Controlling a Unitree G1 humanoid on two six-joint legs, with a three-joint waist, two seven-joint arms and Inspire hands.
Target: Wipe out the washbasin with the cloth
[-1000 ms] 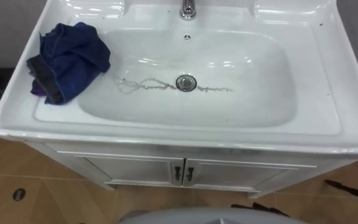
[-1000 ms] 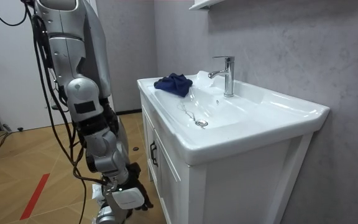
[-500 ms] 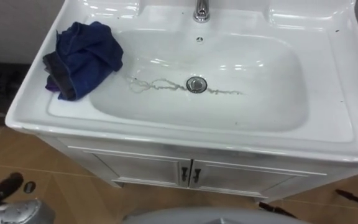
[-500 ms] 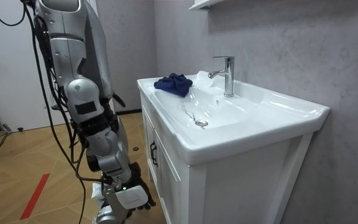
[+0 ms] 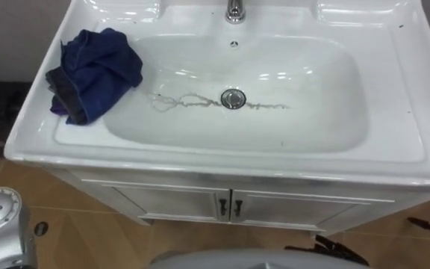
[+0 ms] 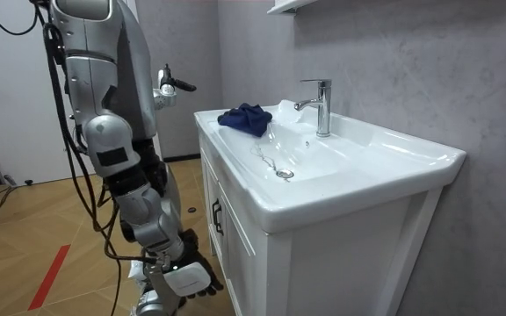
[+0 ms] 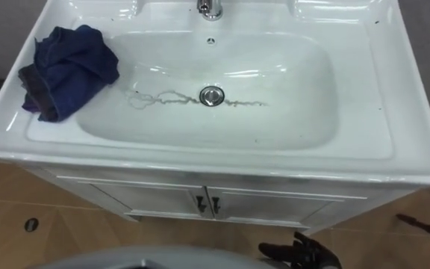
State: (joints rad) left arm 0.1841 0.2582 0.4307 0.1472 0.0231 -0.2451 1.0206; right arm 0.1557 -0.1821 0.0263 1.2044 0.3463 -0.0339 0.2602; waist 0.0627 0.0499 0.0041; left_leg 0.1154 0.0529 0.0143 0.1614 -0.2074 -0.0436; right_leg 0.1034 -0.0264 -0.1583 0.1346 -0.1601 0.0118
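The blue cloth (image 5: 95,71) is bunched on the basin (image 5: 394,142)'s left rim. The raised left hand (image 6: 169,88) and the low right hand (image 7: 301,254) are held loose and empty. The cloth could be knocked off the rim by a misjudged reach.

No legible text, labels, numbers on basin (image 5: 394,112), apparently.

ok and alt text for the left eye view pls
A white basin seen from above, with a thin dirty streak running across its bottom past the drain. A crumpled blue cloth lies on its left rim, untouched, with cabinet doors below.
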